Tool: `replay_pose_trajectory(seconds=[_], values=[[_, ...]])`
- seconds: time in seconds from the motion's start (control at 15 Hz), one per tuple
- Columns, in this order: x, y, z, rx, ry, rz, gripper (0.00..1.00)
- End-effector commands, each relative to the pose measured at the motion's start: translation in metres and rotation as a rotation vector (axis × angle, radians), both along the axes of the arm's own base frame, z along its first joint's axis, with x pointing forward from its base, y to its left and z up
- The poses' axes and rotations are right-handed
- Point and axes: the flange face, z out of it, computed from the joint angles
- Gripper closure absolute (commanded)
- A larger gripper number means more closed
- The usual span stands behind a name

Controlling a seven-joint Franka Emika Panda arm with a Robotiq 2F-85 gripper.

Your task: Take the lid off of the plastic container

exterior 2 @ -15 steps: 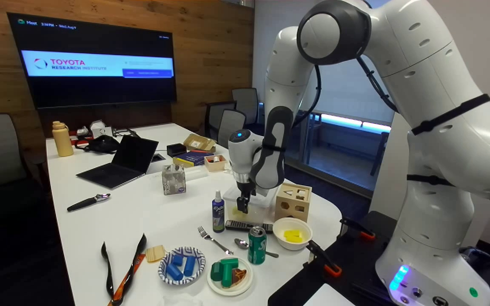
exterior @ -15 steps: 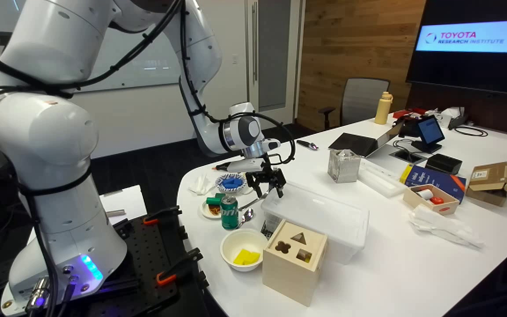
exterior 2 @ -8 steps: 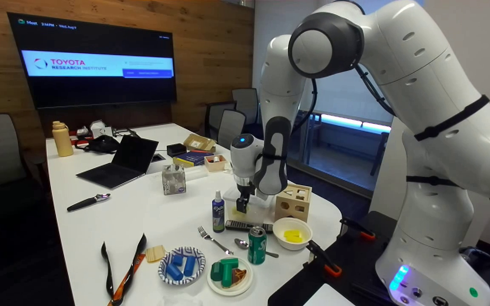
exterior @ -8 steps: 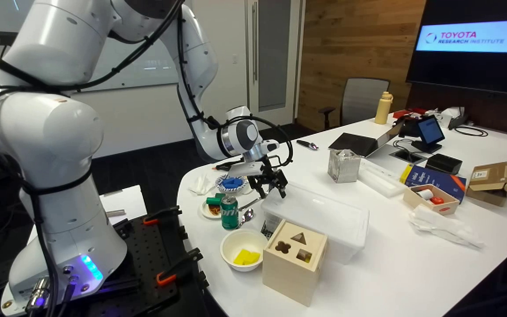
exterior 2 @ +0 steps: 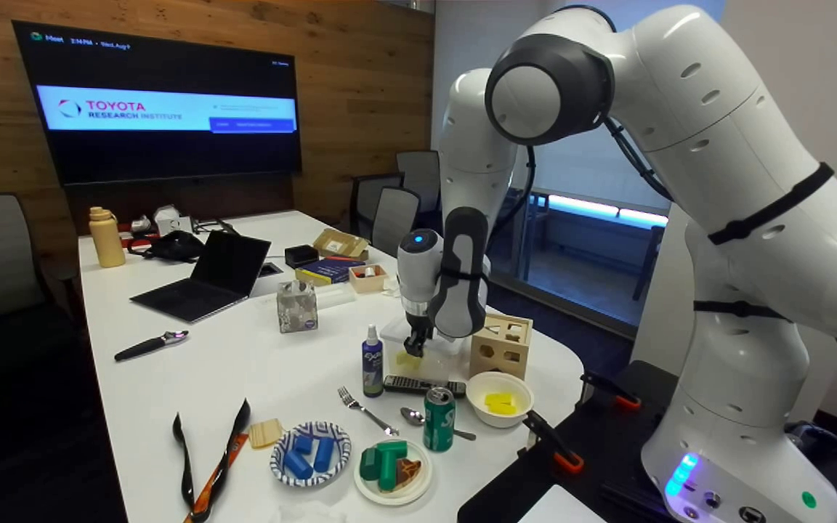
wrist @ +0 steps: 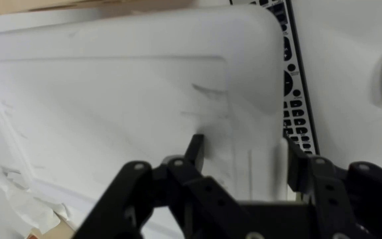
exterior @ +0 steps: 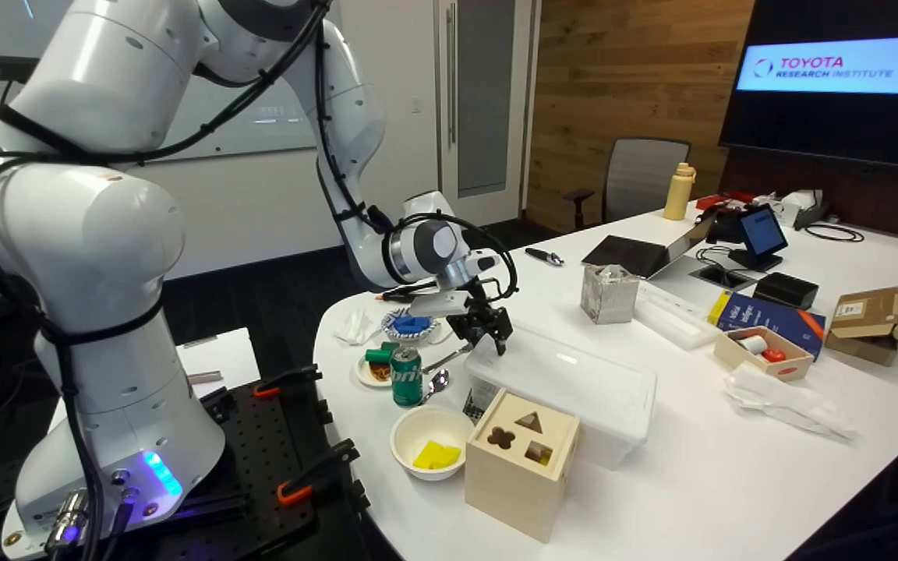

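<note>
Lid (exterior: 574, 372): white translucent cover, lying flat on the plastic container (exterior: 605, 450); not yet raised, so the task is judged barely begun.
Plastic container, position: on the counter (exterior: 691, 487), one long side just beside the wooden box (exterior: 523, 461); whether the two touch cannot be told. A yellowish patch shows through the wall in an exterior view, nature unclear.
Jaws: standing apart, astride the lid's short-end rim in the wrist view; one over the flat panel, its mate just beyond the edge. Contact with the plastic cannot be made out.
Reason for stance: presumably to set the rim between the two, as the broad panel offers nothing to pinch.
Remote control (wrist: 298, 104): along that same short end, partly hidden by the rim in the wrist view; may limit how low the outer jaw can go.
Spray bottle (exterior 2: 373, 365): upright near the corner nearest the jaws; a wide sideways swing could topple it.
Wooden box, effect: may check the container if it slides that way.
Next move, judged: close on the rim, then lift this end first.
Likely handling: the thin cover may bend while its far end clings, dragging the container along.
</note>
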Motion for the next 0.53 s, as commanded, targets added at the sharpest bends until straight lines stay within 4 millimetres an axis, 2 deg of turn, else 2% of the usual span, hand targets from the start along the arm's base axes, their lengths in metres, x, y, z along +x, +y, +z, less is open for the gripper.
replay_pose_trajectory(seconds=[0.0,0.13,0.47], values=[[-0.006,-0.003,0.003,0.023,-0.003,0.014,0.69],[-0.005,-0.004,0.006,0.031,0.0,0.024,0.77],[-0.004,-0.008,0.013,0.052,0.021,0.033,0.82]])
